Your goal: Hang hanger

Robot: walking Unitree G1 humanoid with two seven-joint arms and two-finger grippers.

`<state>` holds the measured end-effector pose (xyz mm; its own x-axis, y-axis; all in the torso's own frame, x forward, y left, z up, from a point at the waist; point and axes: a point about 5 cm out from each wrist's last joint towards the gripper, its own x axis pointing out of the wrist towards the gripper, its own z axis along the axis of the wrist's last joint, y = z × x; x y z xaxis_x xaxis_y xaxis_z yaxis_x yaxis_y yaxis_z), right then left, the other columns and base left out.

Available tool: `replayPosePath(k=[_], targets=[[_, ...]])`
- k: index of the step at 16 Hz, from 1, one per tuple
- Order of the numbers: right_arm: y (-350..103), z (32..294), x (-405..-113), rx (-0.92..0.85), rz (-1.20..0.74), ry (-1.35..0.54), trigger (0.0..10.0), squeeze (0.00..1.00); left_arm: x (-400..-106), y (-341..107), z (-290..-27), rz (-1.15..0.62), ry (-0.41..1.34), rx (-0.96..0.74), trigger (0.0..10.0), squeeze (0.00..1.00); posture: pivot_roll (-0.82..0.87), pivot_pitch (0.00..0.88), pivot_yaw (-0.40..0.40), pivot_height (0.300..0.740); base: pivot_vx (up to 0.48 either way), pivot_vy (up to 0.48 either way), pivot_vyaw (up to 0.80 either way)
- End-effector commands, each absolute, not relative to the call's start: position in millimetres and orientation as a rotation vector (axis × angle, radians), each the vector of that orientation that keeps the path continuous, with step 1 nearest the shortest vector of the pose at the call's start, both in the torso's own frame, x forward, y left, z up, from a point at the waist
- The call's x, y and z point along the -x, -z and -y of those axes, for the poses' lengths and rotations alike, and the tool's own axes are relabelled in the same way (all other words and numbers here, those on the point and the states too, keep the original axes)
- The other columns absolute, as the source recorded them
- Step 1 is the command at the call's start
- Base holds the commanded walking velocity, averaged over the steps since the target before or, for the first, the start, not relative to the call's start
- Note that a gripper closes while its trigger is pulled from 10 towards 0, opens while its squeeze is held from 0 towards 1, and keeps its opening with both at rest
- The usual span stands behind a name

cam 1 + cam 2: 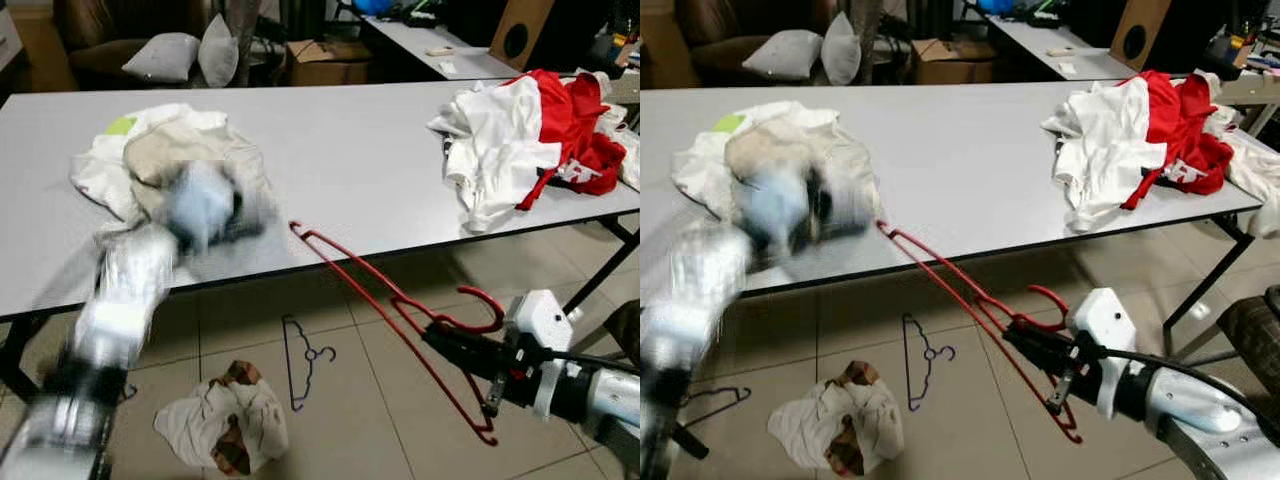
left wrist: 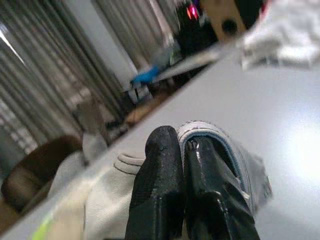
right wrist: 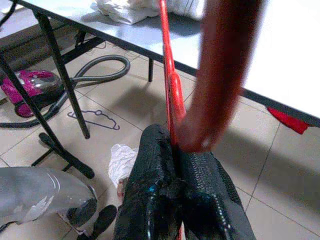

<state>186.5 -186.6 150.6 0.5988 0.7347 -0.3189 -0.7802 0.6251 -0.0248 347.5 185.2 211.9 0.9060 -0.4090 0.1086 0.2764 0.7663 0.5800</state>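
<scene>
A long grey table (image 1: 350, 170) carries two heaps. A red and white pile of clothes (image 1: 535, 140) is left at its far right corner. A pale shirt (image 1: 170, 160) lies near the front left edge, where it can be reached. The shirt's collar is pinched tight by the blurred left gripper (image 2: 187, 195), probably to lift it. The red hanger (image 1: 400, 320) is held off the front edge, clamped near its hook by the right gripper (image 1: 450, 345), its tip close to the shirt.
</scene>
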Motion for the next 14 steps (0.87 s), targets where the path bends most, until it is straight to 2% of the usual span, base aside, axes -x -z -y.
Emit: replayPosePath(k=[1, 6, 8, 9, 11, 14], targets=[[-153, 183, -188, 0.177, -0.273, -0.887, 10.0, 0.00, -353, -218, -181, 0.223, 0.402, -0.560, 0.0, 0.00, -0.09, 0.000, -0.045, 0.740, 0.000, 0.000, 0.00], [-149, 164, -210, 0.185, -0.239, -0.803, 10.0, 0.00, -366, -268, -166, 0.294, 0.484, -0.593, 0.0, 0.00, -0.10, 0.000, -0.015, 0.740, 0.000, 0.000, 0.00], [-159, 156, -218, 0.181, -0.160, -0.801, 10.0, 0.00, -366, -300, -166, 0.375, 0.469, -0.456, 0.0, 0.00, -0.09, 0.000, -0.018, 0.740, 0.000, 0.000, 0.00], [-162, 155, -220, 0.172, -0.140, -0.800, 10.0, 0.00, -366, -305, -164, 0.388, 0.477, -0.414, 0.0, 0.00, -0.09, 0.000, -0.022, 0.740, 0.000, 0.000, 0.00], [-166, 148, -234, 0.170, -0.102, -0.807, 10.0, 0.00, -362, -299, -152, 0.375, 0.557, -0.431, 0.0, 0.00, -0.08, 0.000, -0.025, 0.740, 0.000, 0.000, 0.00], [-168, 142, -250, 0.179, -0.091, -0.792, 10.0, 0.00, -363, -297, -150, 0.351, 0.570, -0.464, 0.0, 0.00, -0.07, 0.000, -0.031, 0.740, 0.000, 0.000, 0.00]])
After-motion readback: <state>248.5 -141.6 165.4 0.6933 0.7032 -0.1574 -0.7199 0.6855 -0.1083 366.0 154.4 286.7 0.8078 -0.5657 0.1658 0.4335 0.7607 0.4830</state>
